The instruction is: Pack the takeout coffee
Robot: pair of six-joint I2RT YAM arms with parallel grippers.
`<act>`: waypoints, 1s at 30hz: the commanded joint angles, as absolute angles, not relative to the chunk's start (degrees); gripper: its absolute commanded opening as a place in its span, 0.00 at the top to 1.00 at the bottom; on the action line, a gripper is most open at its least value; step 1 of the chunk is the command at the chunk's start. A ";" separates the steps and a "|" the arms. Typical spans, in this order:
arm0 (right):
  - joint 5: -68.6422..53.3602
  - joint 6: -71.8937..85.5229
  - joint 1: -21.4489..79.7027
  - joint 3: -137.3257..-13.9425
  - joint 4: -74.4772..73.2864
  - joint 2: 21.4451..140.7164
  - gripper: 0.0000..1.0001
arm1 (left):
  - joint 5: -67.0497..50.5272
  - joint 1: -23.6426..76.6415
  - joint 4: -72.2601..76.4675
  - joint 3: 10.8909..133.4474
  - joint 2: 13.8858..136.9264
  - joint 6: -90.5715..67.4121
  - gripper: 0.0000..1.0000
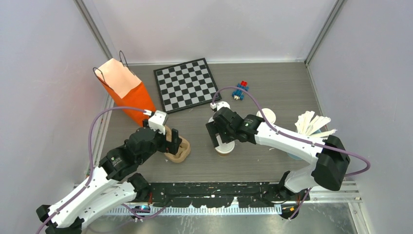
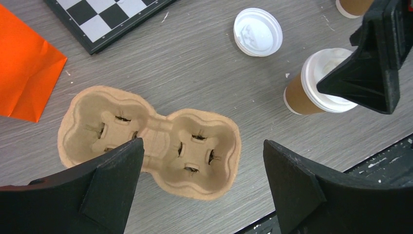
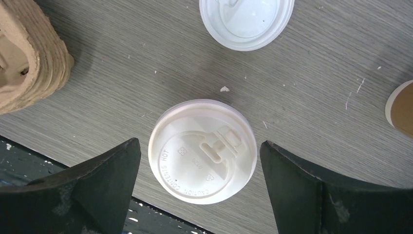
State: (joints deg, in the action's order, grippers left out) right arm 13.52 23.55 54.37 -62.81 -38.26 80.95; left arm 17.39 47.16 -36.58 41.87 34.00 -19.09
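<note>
A brown paper takeout coffee cup (image 1: 225, 147) with a white lid (image 3: 202, 151) stands upright near the table's front edge. My right gripper (image 3: 199, 145) hangs open directly above it, one finger on each side of the lid and not touching it. In the left wrist view the cup (image 2: 302, 95) shows to the right, partly behind a right finger (image 2: 370, 73). A second brown cup (image 1: 267, 116) stands further right. My left gripper (image 2: 202, 146) is open over the tan pulp cup tray (image 2: 87, 105), whose two pockets hold nothing.
A loose white lid (image 2: 257, 31) lies on the table behind the cup. An orange paper bag (image 1: 126, 87) stands at the back left, beside a chessboard (image 1: 186, 84). Small toy blocks (image 1: 239, 90) and a tumbler of pale sticks (image 1: 311, 124) sit to the right.
</note>
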 commanded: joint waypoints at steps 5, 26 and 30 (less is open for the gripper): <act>18.31 23.56 56.17 -65.09 -38.89 82.92 0.05 | 14.67 47.10 -34.90 43.33 33.55 -18.81 0.06; 20.37 23.58 54.88 -64.49 -40.17 81.13 0.21 | 13.79 47.03 -34.39 43.14 31.56 -18.76 0.07; 19.03 23.22 49.98 -64.42 -40.06 79.25 0.23 | 13.13 47.03 -36.20 44.51 31.77 -18.38 0.07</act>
